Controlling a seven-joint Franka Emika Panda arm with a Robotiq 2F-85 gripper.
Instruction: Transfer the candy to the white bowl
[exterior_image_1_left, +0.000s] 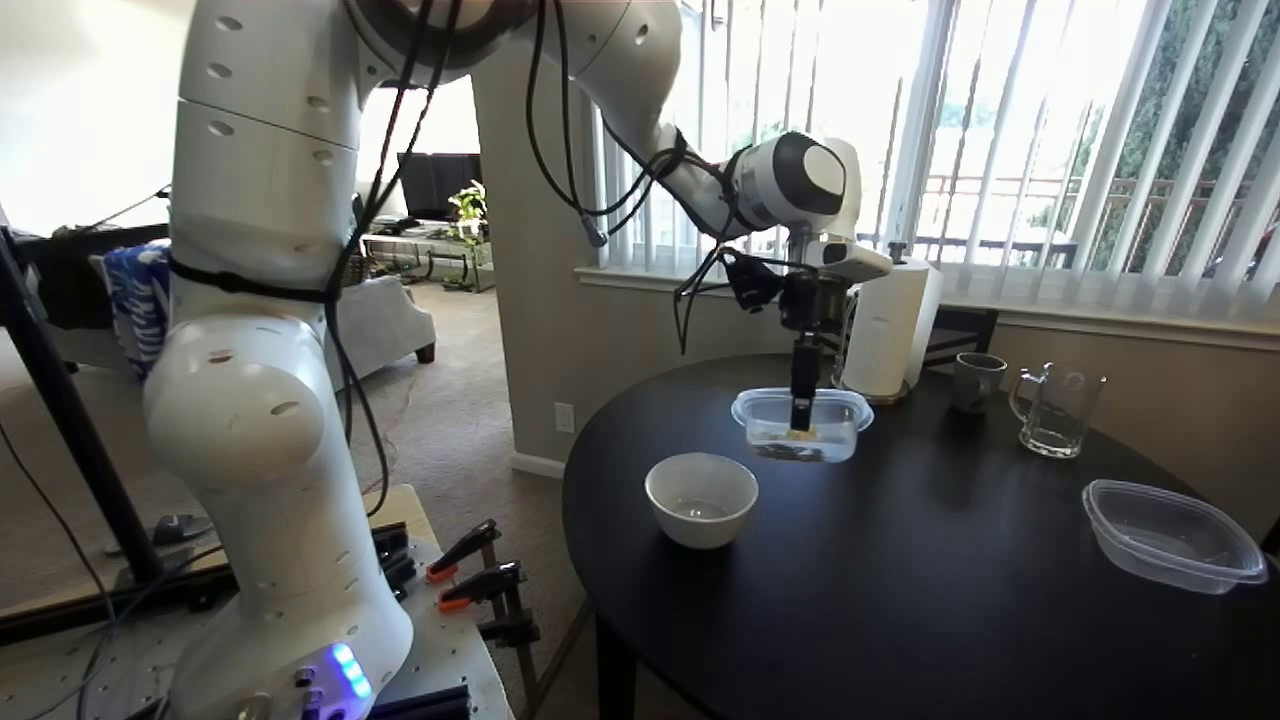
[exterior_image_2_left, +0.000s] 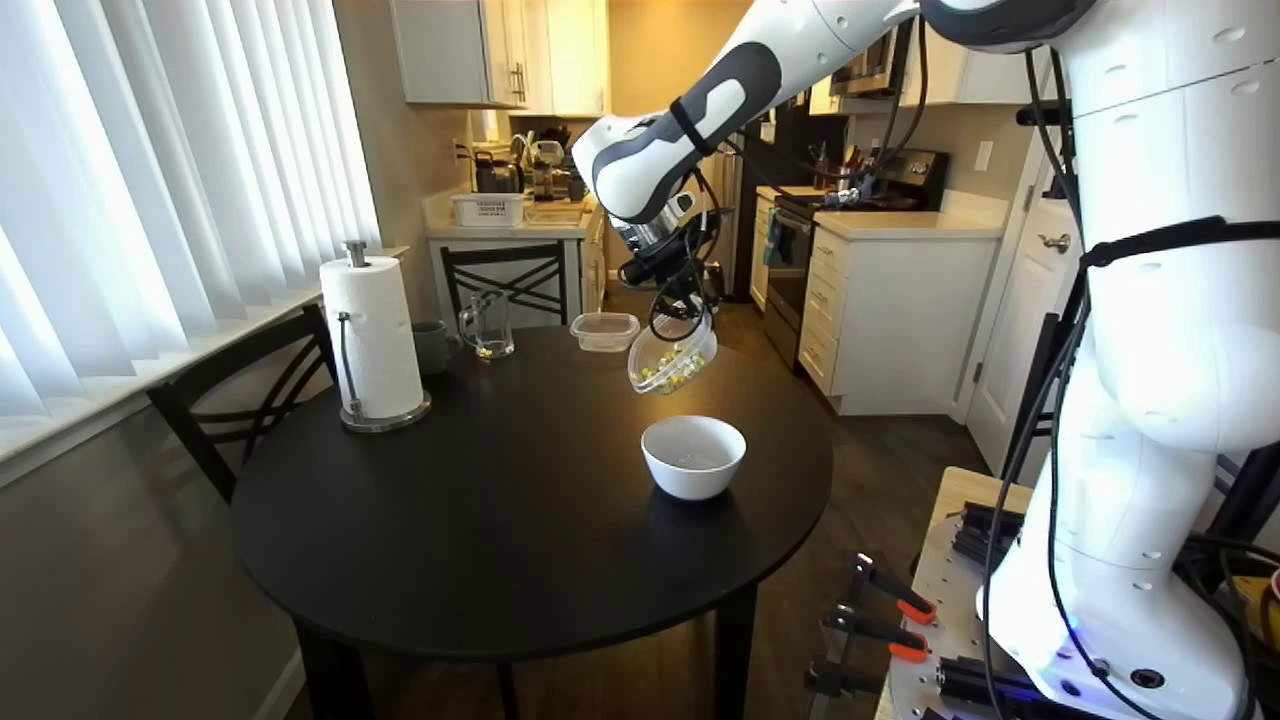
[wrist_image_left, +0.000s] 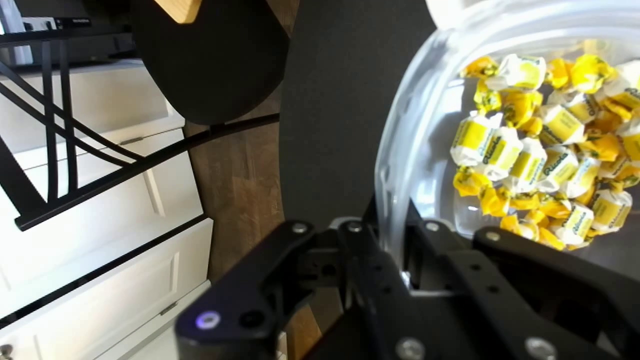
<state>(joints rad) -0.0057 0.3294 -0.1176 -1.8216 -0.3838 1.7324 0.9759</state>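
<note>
1. Black two-fingered claw (wrist_image_left: 392, 222) pinches the rim of a see-through plastic tub (wrist_image_left: 400, 145), presumably so the mouth is unblocked for pouring.
2. Yellow-and-white wrapped candy (wrist_image_left: 545, 150) lies heaped inside the tub, which is held tilted, perhaps readying a pour.
3. Round, smooth white bowl (exterior_image_2_left: 693, 484) stands upright near the tub on a round black table (exterior_image_2_left: 450, 560), likely placed to catch the pieces; no candy shows in it.
4. Shallow see-through container (exterior_image_2_left: 605, 332) rests well apart, probably out of the way.
</note>
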